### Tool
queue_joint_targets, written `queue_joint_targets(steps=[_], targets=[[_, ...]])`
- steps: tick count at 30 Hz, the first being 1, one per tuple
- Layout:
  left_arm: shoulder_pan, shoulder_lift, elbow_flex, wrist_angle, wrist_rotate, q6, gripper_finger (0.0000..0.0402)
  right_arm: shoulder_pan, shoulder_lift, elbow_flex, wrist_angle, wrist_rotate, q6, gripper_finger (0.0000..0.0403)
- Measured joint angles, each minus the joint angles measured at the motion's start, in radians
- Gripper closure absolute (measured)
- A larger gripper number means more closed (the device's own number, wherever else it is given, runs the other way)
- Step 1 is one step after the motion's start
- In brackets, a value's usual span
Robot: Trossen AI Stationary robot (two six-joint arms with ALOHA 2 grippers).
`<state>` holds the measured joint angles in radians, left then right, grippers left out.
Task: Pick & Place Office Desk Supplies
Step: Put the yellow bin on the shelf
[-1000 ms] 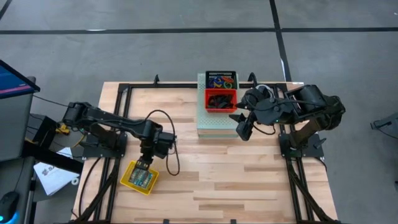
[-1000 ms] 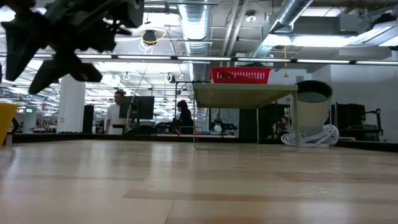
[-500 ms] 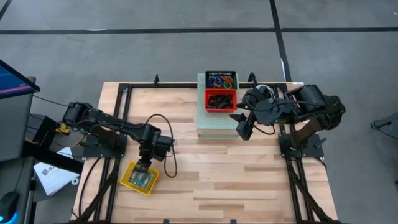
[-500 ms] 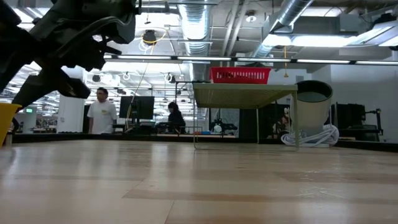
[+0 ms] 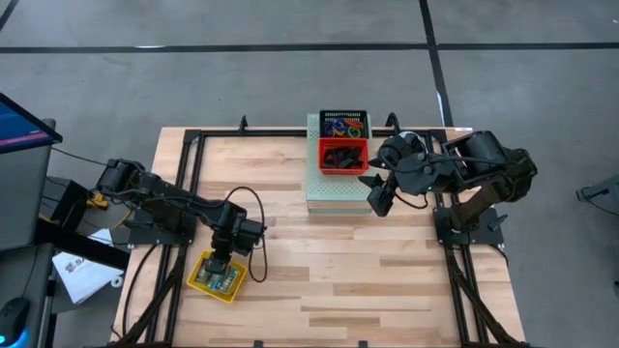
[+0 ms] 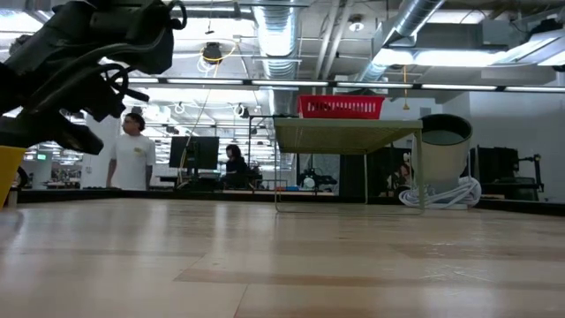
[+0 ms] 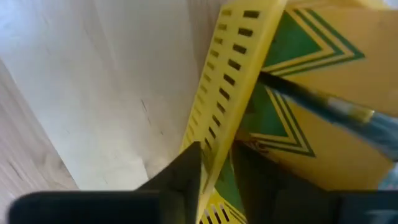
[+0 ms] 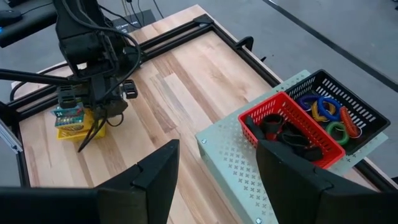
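A yellow perforated basket (image 5: 215, 280) stands near the table's near left corner, with yellow-and-green boxes (image 7: 323, 68) inside it. My left gripper (image 5: 221, 266) reaches down onto its far rim and is still closing on the wall. A red basket (image 5: 343, 155) of black clips and a black basket (image 5: 345, 124) of coloured loops sit on top of the pale green perforated box (image 5: 334, 193). My right gripper (image 5: 379, 201) hangs open and holds nothing, above the table beside that box's right end. My left gripper (image 7: 217, 155) has the yellow basket's side wall (image 7: 214, 112) between its two fingers, one finger outside over the wood and one inside the basket. The fingers come from above, slanting down. The basket stands on the table.
Black frame rails (image 5: 193, 145) run along the table's left, far and right sides. A bare stretch of wood lies between the yellow basket and the green box. People stand in the room beyond the table (image 6: 132, 155).
My left gripper has sunk and gone a little toward the table's near left, down onto the yellow basket's rim. The basket has stayed where it was. A person in the background has walked to the left.
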<state>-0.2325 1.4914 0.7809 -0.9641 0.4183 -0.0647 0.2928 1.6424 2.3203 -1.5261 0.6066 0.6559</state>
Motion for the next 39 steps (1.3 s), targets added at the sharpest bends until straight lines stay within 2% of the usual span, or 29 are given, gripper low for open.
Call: queue_joint_targets(steps=[6, 18, 28, 33, 39], targets=[[0.015, 0.000, -0.003, 0.036, -0.003, -0.018, 0.0392, -0.001, 0.000, 0.000, 0.000, 0.004, 0.000, 0.0193], [0.130, 0.000, 0.021, 0.141, -0.011, -0.153, 0.0398, -0.001, 0.000, 0.000, 0.000, 0.004, 0.000, 0.0193], [0.251, 0.000, 0.167, 0.145, -0.008, -0.241, 0.0400, -0.001, 0.000, 0.000, -0.018, 0.004, -0.001, 0.0193], [0.299, 0.000, 0.234, 0.151, 0.043, -0.355, 0.0400, -0.001, 0.000, 0.000, -0.036, 0.004, -0.001, 0.0193], [0.307, 0.000, 0.310, 0.211, 0.061, -0.493, 0.0401, 0.000, 0.000, 0.000, -0.042, 0.013, -0.009, 0.0193]])
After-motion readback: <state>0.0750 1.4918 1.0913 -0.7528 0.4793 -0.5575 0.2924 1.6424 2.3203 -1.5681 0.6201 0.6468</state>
